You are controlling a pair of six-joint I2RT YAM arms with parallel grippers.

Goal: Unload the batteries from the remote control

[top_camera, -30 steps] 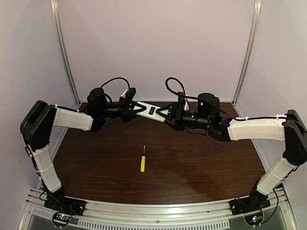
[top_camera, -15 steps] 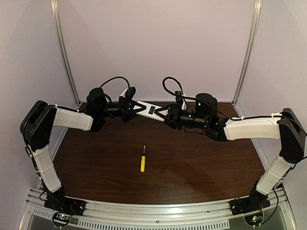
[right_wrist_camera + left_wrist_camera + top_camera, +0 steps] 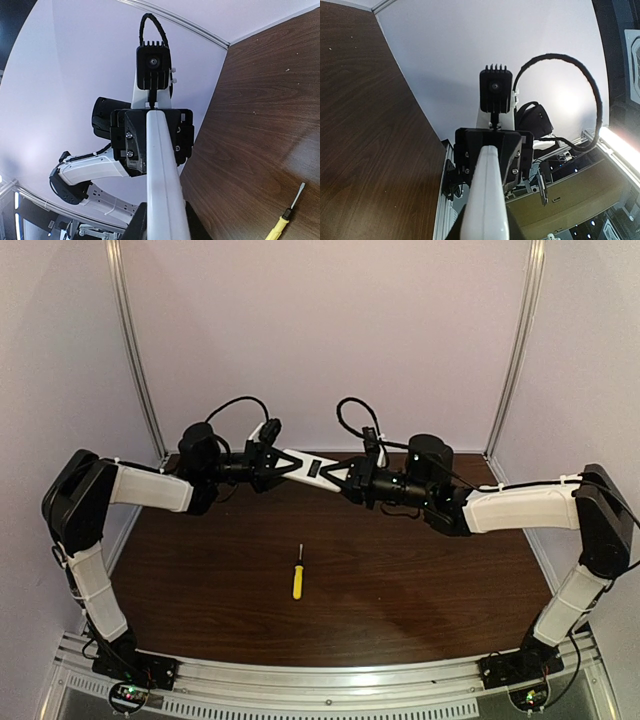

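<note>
The remote control point(image 3: 312, 469), a white slab with a small dark window, hangs in the air above the back of the table, held by both arms. My left gripper point(image 3: 283, 466) is shut on its left end and my right gripper point(image 3: 341, 478) is shut on its right end. The left wrist view shows the remote point(image 3: 487, 200) edge-on, running from my left gripper point(image 3: 485, 229) to the right gripper's black jaws. In the right wrist view the remote point(image 3: 161, 180) runs from my right gripper point(image 3: 162, 226) to the left one. The batteries are hidden.
A yellow-handled screwdriver point(image 3: 297, 577) lies on the dark wooden table point(image 3: 400, 580) in the middle, also seen as the screwdriver point(image 3: 286, 215) low in the right wrist view. Pale walls and metal corner posts close in the back and sides.
My right gripper has slid left along the remote's right end and shut on it. The left arm and the remote have stayed where they were.
</note>
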